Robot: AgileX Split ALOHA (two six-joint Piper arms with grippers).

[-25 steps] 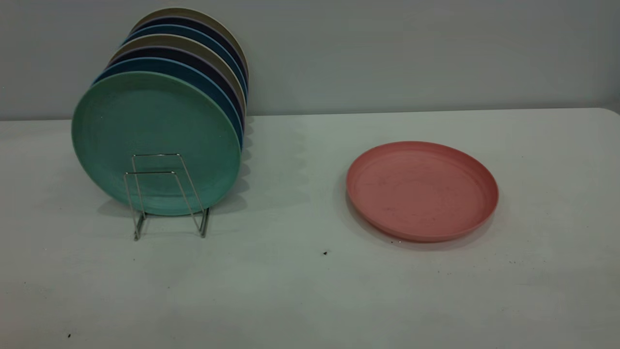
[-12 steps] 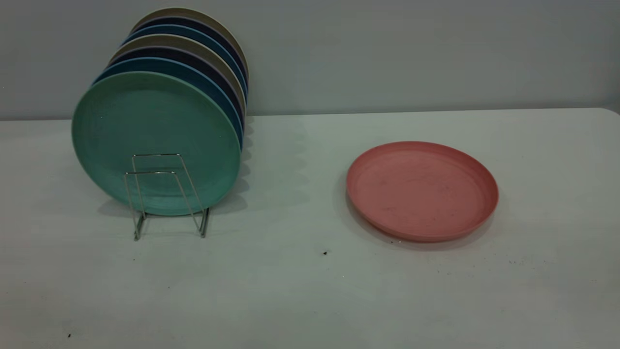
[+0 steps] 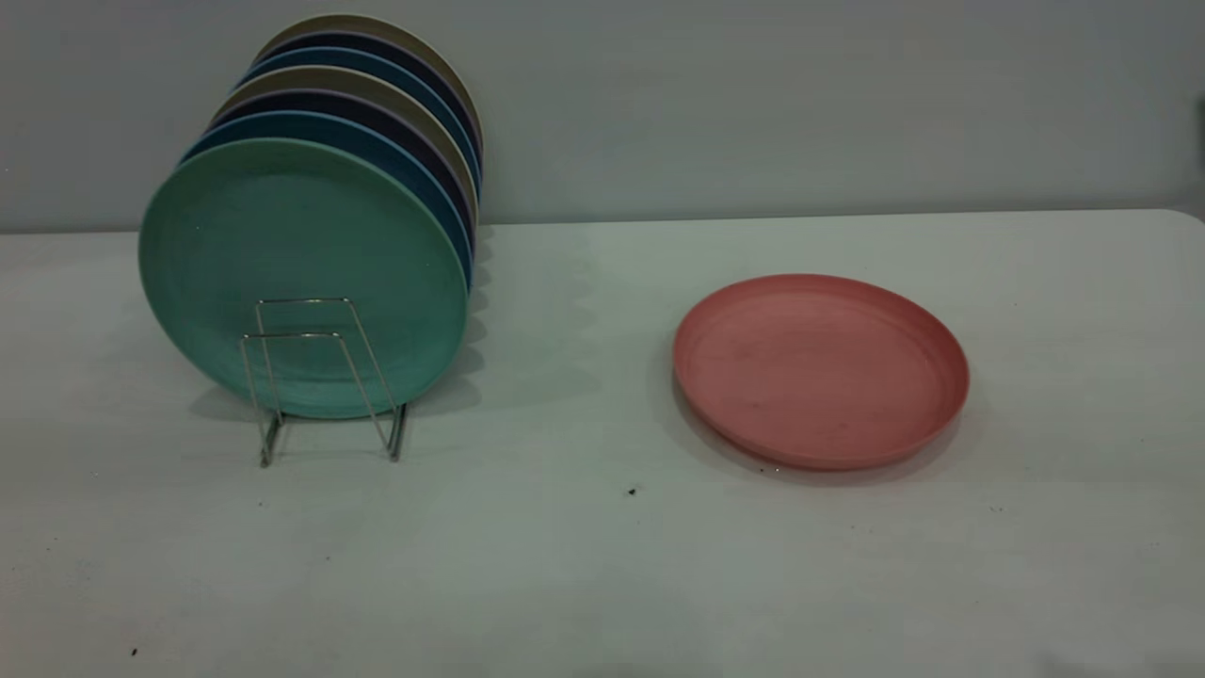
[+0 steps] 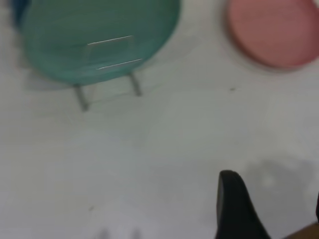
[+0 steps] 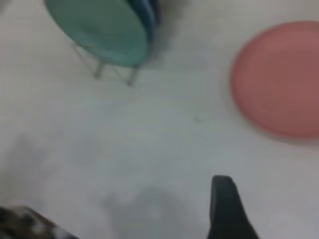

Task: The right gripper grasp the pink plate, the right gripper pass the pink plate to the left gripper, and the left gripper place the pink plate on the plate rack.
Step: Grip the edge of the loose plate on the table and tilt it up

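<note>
The pink plate [image 3: 820, 369] lies flat on the white table, right of the middle. It also shows in the left wrist view [image 4: 275, 30] and the right wrist view [image 5: 279, 79]. The plate rack [image 3: 325, 377] stands at the left, its two front wire loops bare. Neither gripper shows in the exterior view. My left gripper [image 4: 273, 189] hangs over bare table, well short of the rack and the plate, with its jaws wide apart and empty. My right gripper [image 5: 271, 186] is above bare table, short of the pink plate; one finger [image 5: 225, 209] shows with nothing next to it.
A teal-green plate [image 3: 301, 273] stands upright in the rack, with several blue, dark and beige plates [image 3: 377, 104] behind it. A grey wall [image 3: 800, 104] closes the back of the table [image 3: 584, 565]. The table's right edge curves off at the far right.
The plates and the rack have not moved. A dark sliver has appeared at the right edge of the exterior view.
</note>
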